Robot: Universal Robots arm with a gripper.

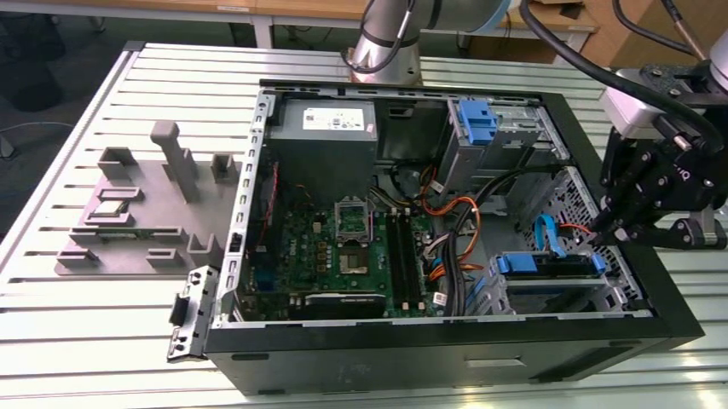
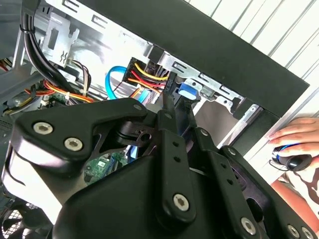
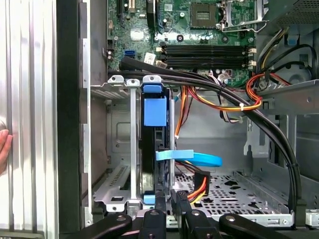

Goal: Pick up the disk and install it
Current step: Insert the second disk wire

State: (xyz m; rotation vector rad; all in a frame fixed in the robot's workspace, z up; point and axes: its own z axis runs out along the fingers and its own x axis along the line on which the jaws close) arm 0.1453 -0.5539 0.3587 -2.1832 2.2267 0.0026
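Note:
The disk (image 3: 149,164) stands edge-on in the drive cage (image 3: 117,149) at the case's front corner, with its blue frame (image 3: 154,112) showing along the edge. In the exterior view the disk (image 1: 546,264) sits in that cage near the exterior view's right. My gripper (image 1: 620,228) hangs just over the case wall beside the disk. In the first wrist view the gripper (image 3: 169,201) is at the disk's cable end, its fingers close together with nothing between them. The second wrist view shows the gripper (image 2: 177,107) pointing at a blue tab (image 2: 188,90).
The open case (image 1: 455,341) holds a motherboard (image 1: 341,247), a grey power supply (image 1: 324,128) and a bare blue bracket (image 1: 478,119) in the upper bay. Orange and black cables (image 3: 234,102) and a blue data cable (image 3: 199,158) run beside the cage. A person's hand (image 2: 299,134) rests outside the case.

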